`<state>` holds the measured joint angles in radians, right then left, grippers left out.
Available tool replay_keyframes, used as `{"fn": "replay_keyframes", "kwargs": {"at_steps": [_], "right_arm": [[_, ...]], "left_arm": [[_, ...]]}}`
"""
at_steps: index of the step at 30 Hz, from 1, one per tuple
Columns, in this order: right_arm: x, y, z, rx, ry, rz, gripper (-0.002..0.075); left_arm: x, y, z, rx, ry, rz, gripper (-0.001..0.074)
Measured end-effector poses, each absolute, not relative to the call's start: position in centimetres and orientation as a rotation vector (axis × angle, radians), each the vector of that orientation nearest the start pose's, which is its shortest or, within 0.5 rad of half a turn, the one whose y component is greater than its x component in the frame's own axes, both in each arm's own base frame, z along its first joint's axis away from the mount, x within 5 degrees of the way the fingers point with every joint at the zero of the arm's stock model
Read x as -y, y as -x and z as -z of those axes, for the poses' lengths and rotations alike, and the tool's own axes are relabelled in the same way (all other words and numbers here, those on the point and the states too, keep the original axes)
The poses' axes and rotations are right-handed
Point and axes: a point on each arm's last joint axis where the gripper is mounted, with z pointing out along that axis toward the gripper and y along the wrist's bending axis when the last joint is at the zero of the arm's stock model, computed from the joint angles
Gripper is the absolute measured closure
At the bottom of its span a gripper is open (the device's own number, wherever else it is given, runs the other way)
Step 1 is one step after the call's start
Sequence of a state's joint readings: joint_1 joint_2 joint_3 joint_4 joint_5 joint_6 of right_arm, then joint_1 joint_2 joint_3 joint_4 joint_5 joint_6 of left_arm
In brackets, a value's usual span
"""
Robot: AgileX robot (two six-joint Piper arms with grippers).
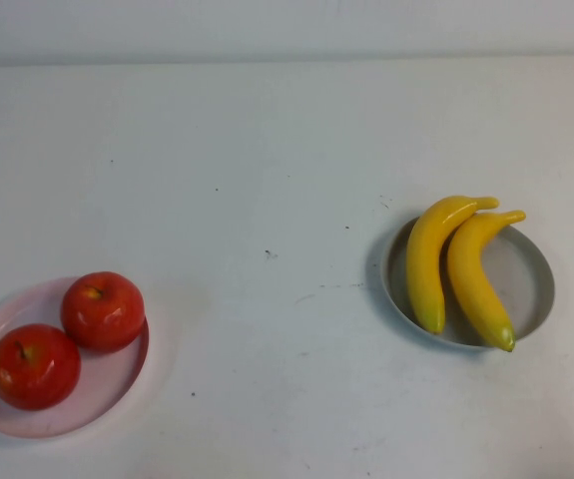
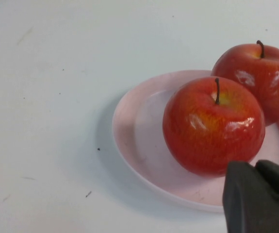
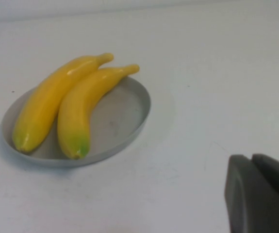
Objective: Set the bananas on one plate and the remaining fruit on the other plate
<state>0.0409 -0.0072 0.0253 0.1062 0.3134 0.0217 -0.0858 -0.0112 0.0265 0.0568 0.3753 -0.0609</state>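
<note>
Two yellow bananas [image 1: 456,267] lie side by side on the grey plate [image 1: 531,274] at the right of the table; they also show in the right wrist view [image 3: 71,107] on that plate [image 3: 122,116]. Two red apples [image 1: 67,334] sit on the pale pink plate [image 1: 117,384] at the front left; they also show in the left wrist view [image 2: 214,124] on that plate [image 2: 139,131]. My left gripper [image 2: 255,167] is shut and empty, just short of the nearer apple. My right gripper [image 3: 251,158] is shut and empty, off to the side of the grey plate. Neither gripper shows in the high view.
The white table [image 1: 267,180] stretches between the two plates, and a pale wall edge [image 1: 287,55] runs along its far side.
</note>
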Motion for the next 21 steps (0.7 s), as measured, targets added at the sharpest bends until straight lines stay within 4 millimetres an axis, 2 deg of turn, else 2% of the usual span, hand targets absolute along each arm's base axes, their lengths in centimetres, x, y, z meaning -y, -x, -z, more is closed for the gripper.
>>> {"fn": "replay_keyframes", "kwargs": {"at_steps": [21], "right_arm": [[-0.51, -5.33, -17.42, -1.846, -0.064, -0.153, 0.0741]], "left_arm": [[0.26, -5.25, -17.12, -1.873, -0.058, 0.045, 0.0731]]}}
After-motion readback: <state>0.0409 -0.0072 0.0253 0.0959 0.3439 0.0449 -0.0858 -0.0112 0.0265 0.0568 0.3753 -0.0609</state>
